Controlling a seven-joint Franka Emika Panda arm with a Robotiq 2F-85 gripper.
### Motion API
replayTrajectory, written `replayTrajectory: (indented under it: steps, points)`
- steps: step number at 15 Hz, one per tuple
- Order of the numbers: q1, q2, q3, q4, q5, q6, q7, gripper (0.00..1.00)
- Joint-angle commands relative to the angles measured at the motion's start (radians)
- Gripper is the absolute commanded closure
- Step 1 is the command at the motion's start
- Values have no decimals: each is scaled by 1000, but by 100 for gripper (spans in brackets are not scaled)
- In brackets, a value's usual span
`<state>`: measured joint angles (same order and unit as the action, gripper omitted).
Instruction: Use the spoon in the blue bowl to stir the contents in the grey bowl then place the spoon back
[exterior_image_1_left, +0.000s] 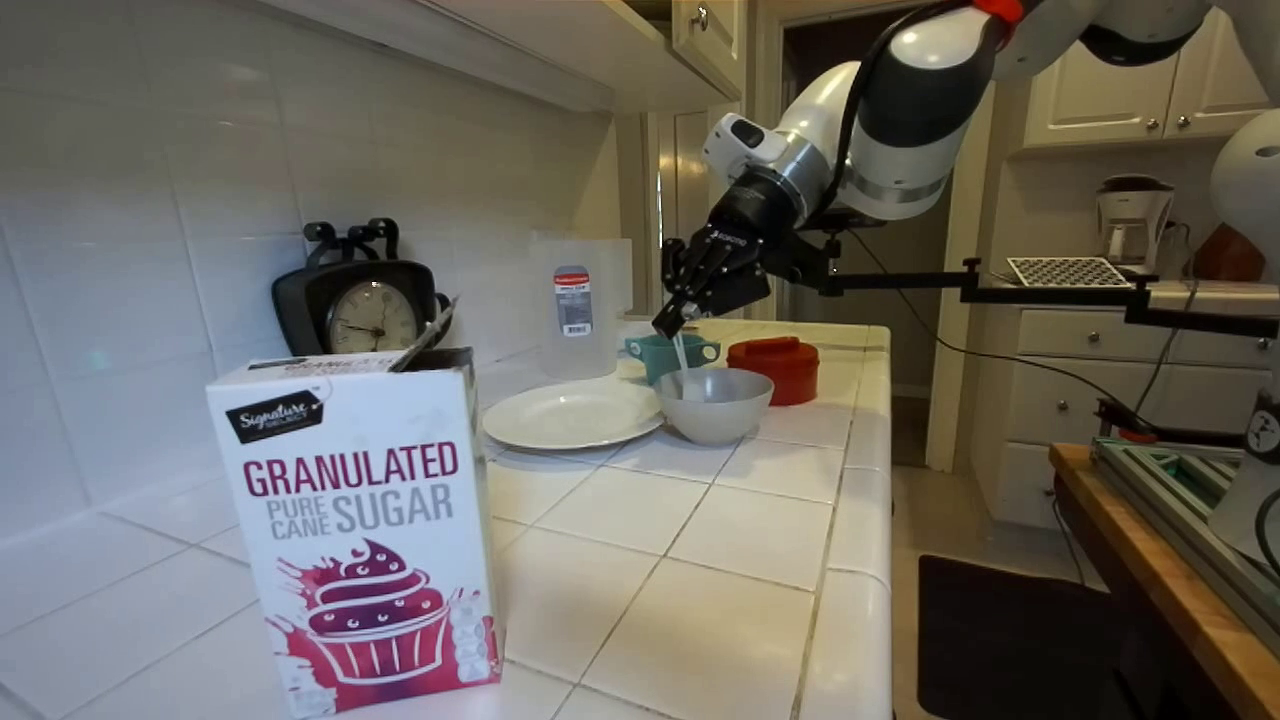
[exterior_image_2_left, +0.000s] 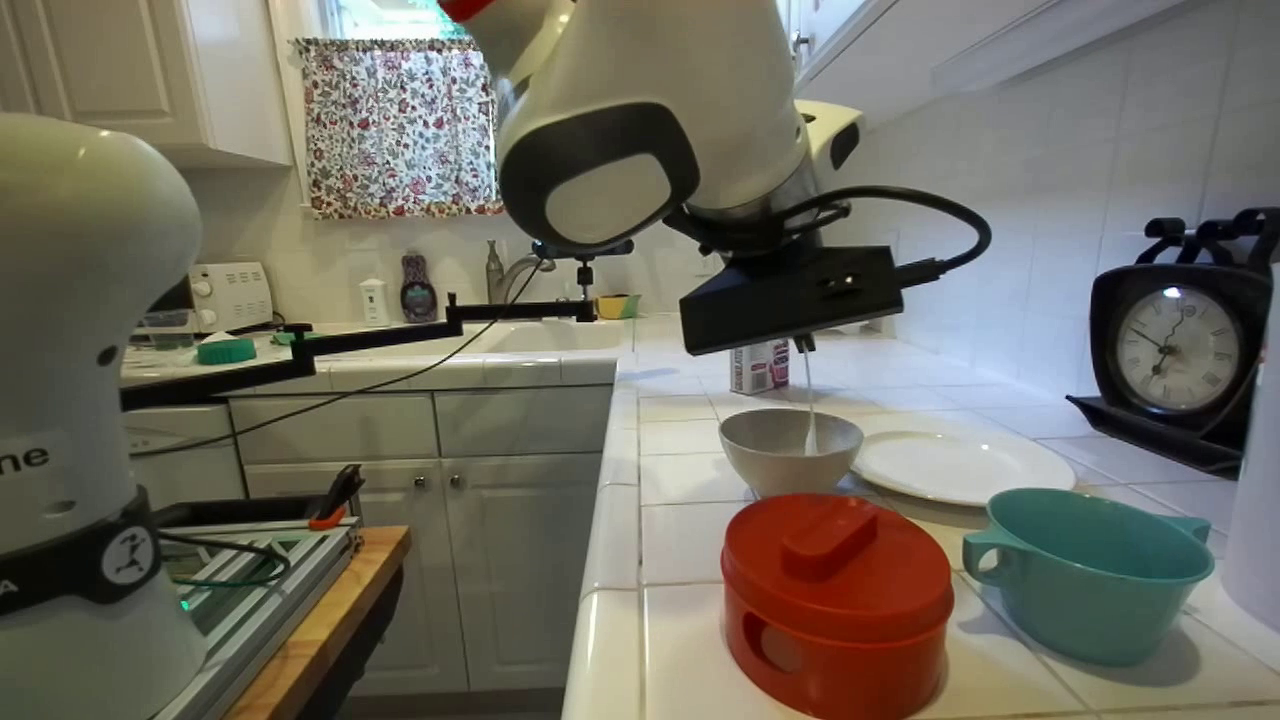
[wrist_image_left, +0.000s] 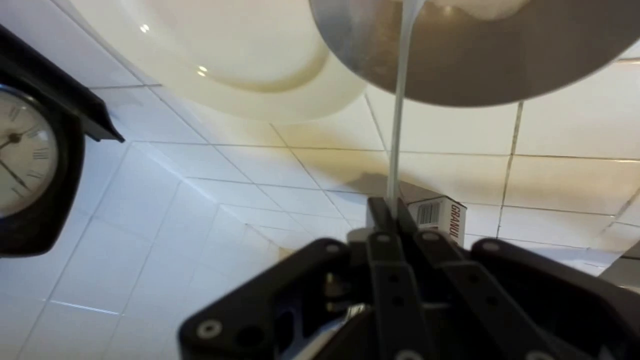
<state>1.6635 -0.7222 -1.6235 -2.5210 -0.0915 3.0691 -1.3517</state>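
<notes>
The grey bowl stands on the tiled counter in both exterior views (exterior_image_1_left: 722, 412) (exterior_image_2_left: 775, 460) and at the top of the wrist view (wrist_image_left: 465, 75). A whitish mass (wrist_image_left: 487, 7) shows inside it, partly cut off. My gripper (exterior_image_1_left: 672, 322) is above the grey bowl, also seen in the wrist view (wrist_image_left: 393, 212). It is shut on the handle of a thin white spoon (wrist_image_left: 397, 120). The spoon (exterior_image_2_left: 811, 425) points down, slightly tilted, with its head inside the grey bowl. The blue bowl (exterior_image_2_left: 1100, 580) stands nearby (exterior_image_1_left: 665, 355); it is out of the wrist view.
A red lidded bowl (exterior_image_2_left: 835, 610) stands close to the grey and blue bowls. A flat white plate (exterior_image_1_left: 570, 415) lies beside the grey bowl. A sugar box (exterior_image_1_left: 360, 540), a black clock (exterior_image_2_left: 1175, 340) and a clear jug (exterior_image_1_left: 580, 310) are on the counter.
</notes>
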Motion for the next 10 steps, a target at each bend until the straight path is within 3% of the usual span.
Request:
replayTrajectory:
  steps: [1,5,10]
  points:
    - [89,3,-66,21,-54,96,17,99]
    - [126,-7,-71,9,-73,118,31,99]
    - [80,11,-27,-11,-69,58,54,99]
